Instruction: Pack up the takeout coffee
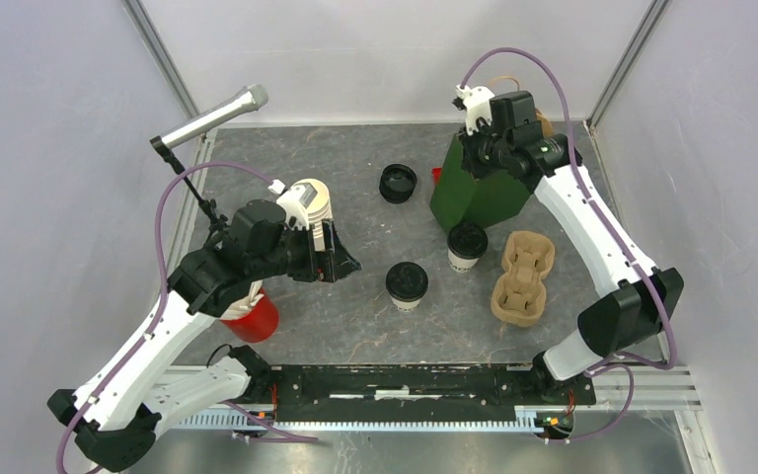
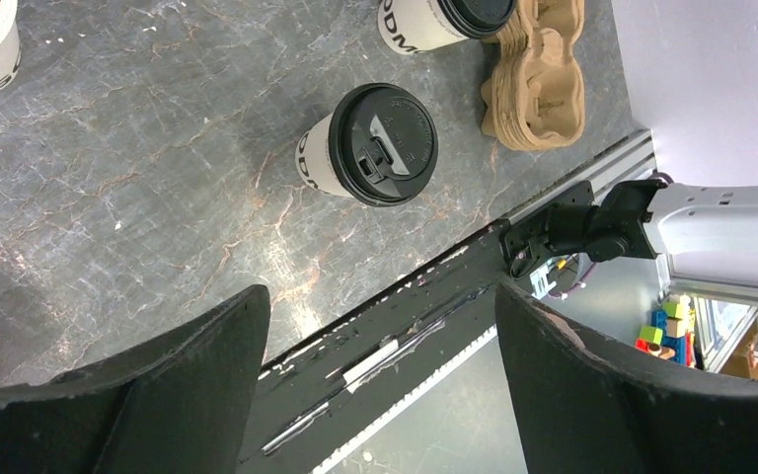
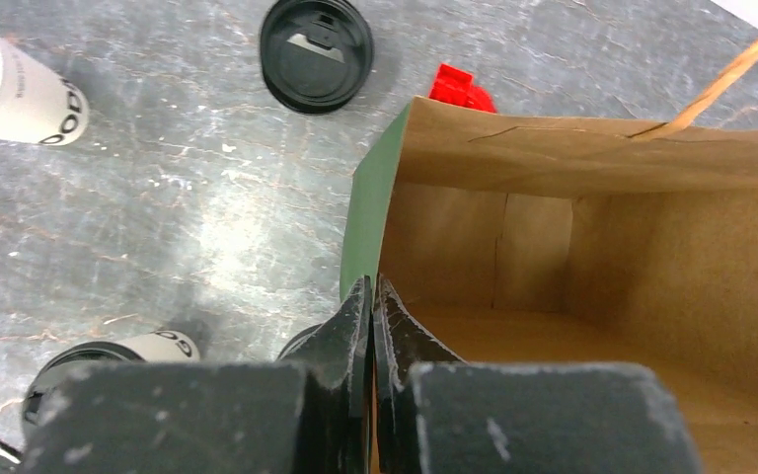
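Observation:
Two takeout coffee cups with black lids stand mid-table: one (image 1: 407, 284) (image 2: 380, 143) nearer me, the other (image 1: 467, 245) (image 2: 444, 20) just in front of the green paper bag (image 1: 479, 188) (image 3: 370, 212). The bag stands open and its brown inside shows nothing in it. My right gripper (image 1: 474, 148) (image 3: 373, 288) is shut on the bag's left wall at the rim, one finger inside and one outside. My left gripper (image 1: 341, 262) (image 2: 380, 291) hangs open and holds nothing, left of the nearer cup and apart from it.
A brown cardboard cup carrier (image 1: 523, 276) (image 2: 538, 84) lies right of the cups. A loose black lid (image 1: 398, 183) (image 3: 316, 54) sits left of the bag. The lidless cup stack (image 1: 311, 202), a red cup (image 1: 252, 318) and a microphone stand (image 1: 212, 118) are on the left.

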`<state>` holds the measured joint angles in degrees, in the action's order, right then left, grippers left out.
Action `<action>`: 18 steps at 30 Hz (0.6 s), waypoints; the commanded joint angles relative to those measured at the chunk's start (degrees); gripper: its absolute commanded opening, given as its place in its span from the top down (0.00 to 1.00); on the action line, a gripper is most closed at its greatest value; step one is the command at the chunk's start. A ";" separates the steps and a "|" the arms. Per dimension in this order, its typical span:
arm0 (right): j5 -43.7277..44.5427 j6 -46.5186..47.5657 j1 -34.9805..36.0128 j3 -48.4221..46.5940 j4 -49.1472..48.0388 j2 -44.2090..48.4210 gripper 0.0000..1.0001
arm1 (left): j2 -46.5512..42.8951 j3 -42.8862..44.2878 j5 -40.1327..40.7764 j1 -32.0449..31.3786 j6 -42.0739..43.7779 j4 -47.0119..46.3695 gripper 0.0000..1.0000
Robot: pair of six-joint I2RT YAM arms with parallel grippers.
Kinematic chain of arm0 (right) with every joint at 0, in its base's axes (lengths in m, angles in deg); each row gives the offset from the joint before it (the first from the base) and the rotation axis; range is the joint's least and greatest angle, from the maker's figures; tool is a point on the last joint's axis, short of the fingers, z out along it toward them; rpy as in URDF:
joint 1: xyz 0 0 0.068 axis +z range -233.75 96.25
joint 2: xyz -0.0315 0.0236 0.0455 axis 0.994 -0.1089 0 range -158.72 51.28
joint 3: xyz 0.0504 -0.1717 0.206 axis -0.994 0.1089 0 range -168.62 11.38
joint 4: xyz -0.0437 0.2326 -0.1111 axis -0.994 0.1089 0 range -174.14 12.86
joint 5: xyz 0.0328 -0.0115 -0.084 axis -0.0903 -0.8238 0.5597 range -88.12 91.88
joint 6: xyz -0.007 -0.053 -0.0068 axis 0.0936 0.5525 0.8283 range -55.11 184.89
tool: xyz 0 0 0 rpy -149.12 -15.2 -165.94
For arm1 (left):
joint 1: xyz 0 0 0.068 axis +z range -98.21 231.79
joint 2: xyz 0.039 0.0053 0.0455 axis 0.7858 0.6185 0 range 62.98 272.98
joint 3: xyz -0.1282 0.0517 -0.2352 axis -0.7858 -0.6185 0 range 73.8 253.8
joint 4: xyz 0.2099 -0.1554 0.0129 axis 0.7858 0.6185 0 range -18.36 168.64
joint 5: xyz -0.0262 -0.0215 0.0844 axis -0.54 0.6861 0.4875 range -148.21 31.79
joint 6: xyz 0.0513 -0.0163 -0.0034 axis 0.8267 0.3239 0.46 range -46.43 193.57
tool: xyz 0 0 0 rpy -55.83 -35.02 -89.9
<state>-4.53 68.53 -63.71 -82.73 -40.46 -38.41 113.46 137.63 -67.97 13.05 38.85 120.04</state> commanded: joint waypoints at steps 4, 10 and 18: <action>-2.16 -2.34 4.91 -1.09 -0.26 0.91 0.96 | -0.85 2.08 2.32 -0.02 2.18 0.29 0.10; -1.89 -1.97 8.44 -0.43 -1.08 0.27 0.95 | -0.55 2.57 3.43 0.00 2.35 0.32 0.10; -3.86 -2.88 15.02 -0.03 -4.79 -0.36 0.94 | -0.11 3.90 5.98 0.03 2.72 1.73 0.11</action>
<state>-7.09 66.56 -52.11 -82.51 -41.68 -38.46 113.46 138.35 -64.67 13.05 39.31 121.05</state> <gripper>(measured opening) 0.058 0.894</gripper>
